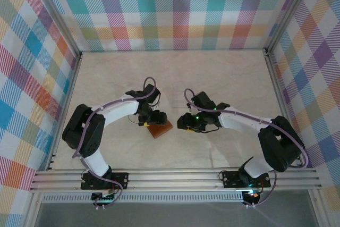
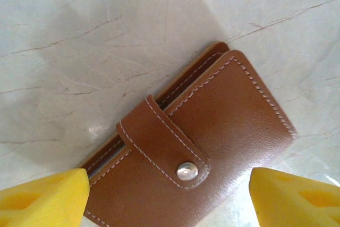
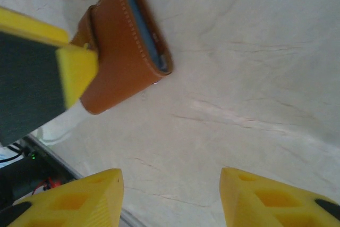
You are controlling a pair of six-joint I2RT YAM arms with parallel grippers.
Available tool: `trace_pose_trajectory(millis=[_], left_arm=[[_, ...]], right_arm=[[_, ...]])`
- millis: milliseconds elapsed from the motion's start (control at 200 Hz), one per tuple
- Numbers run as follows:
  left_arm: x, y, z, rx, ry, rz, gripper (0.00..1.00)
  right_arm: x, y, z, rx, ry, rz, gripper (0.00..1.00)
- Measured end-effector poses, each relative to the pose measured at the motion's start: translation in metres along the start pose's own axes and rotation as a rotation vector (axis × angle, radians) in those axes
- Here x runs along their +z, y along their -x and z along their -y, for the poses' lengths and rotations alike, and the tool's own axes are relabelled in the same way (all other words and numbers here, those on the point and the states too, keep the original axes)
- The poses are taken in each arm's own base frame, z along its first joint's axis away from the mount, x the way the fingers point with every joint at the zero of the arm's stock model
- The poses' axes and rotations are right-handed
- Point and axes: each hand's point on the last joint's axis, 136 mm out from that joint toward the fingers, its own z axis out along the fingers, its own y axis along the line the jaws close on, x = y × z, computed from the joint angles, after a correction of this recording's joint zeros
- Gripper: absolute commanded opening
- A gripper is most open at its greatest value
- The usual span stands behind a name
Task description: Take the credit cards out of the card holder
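The card holder (image 2: 212, 126), a reddish-brown leather wallet, lies shut on the table with its strap snapped down by a silver stud. In the top view the card holder (image 1: 160, 128) sits between the two arms. My left gripper (image 2: 167, 180) is open right above it, one yellow finger on each side of it. The right finger (image 2: 297, 200) stands apart from the leather. My right gripper (image 3: 170, 187) is open over bare table, to the right of the card holder (image 3: 119, 51), whose grey-blue inner edge shows. The credit cards are hidden inside.
The pale marbled tabletop (image 1: 212, 73) stretches far behind the arms. Checked cloth walls (image 1: 170, 9) stand on three sides. A metal rail (image 1: 175, 176) runs along the near edge, where both arm bases are bolted. The left gripper's finger (image 3: 74, 73) crosses the right wrist view.
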Motion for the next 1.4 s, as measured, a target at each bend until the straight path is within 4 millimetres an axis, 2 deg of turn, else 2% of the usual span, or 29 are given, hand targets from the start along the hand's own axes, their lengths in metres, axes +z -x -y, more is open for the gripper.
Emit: trace_pose_trajectory(millis=[245,495,650,890,1120,1270,1400], left_arm=[[0.009,-0.005,0.010,-0.013,-0.082,-0.030,0.71],[0.016,-0.027,0.020,-0.077,-0.144,-0.029,0.66],[0.018,-0.033,0.027,-0.098,-0.153,-0.015,0.65],[0.008,-0.031,0.023,-0.114,-0.107,0.021,0.64],[-0.009,-0.012,0.025,-0.096,-0.059,0.078,0.59],[-0.002,-0.006,0.023,-0.098,-0.043,0.077,0.57],[0.010,-0.010,0.020,-0.104,-0.029,0.040,0.52]], right_arm=[[0.021,-0.006,-0.007,0.042,0.051,-0.049,0.51],[0.032,-0.008,0.001,0.065,0.035,-0.076,0.51],[0.041,-0.007,0.006,0.073,0.028,-0.084,0.49],[0.044,0.001,0.000,0.061,0.043,-0.069,0.49],[0.048,0.016,-0.012,0.043,0.079,-0.056,0.48],[0.054,0.024,-0.008,0.047,0.073,-0.058,0.46],[0.060,0.027,-0.006,0.053,0.074,-0.067,0.43]])
